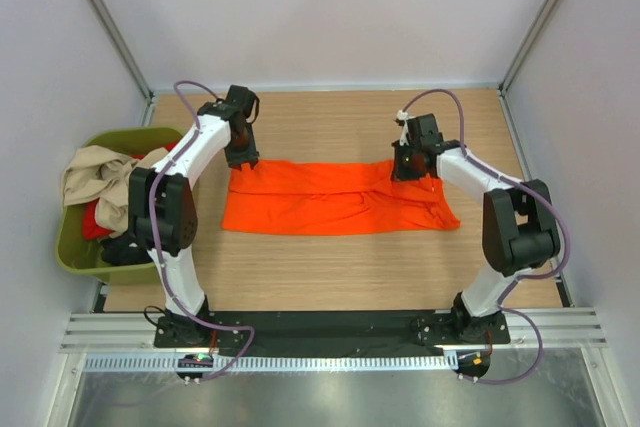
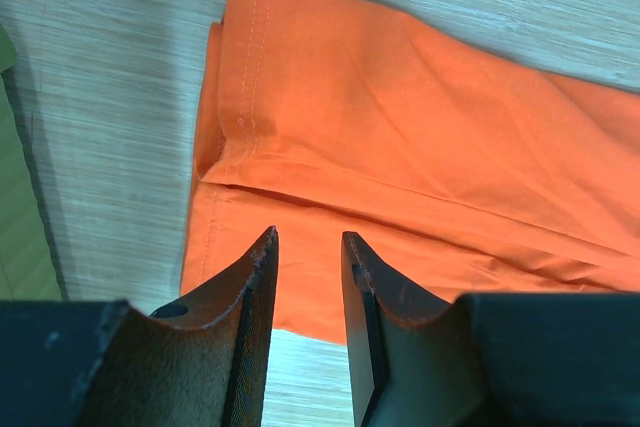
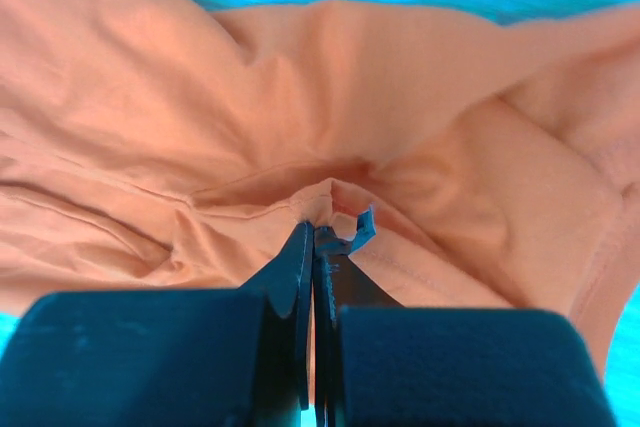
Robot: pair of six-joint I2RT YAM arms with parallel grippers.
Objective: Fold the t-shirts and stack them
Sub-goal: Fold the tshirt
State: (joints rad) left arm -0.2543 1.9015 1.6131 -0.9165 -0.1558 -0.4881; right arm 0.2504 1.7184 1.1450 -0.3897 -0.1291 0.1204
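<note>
The orange t-shirt (image 1: pixel 335 199) lies folded into a long strip across the middle of the table. My left gripper (image 1: pixel 243 155) is over its far left corner. In the left wrist view the left gripper (image 2: pixel 308 240) is open and empty just above the hemmed end of the shirt (image 2: pixel 420 117). My right gripper (image 1: pixel 411 167) is at the shirt's far edge on the right. In the right wrist view it (image 3: pixel 318 230) is shut on a small raised pinch of the orange cloth (image 3: pixel 330 97). A beige shirt (image 1: pixel 95 175), a red one (image 1: pixel 96 219) and a black one (image 1: pixel 122 250) lie heaped in the tub.
The olive-green tub (image 1: pixel 72 252) stands on the table's left end, beside the left arm; its side shows in the left wrist view (image 2: pixel 14 247). Bare wood table (image 1: pixel 330 127) lies beyond and in front of the shirt. Grey walls enclose the sides and back.
</note>
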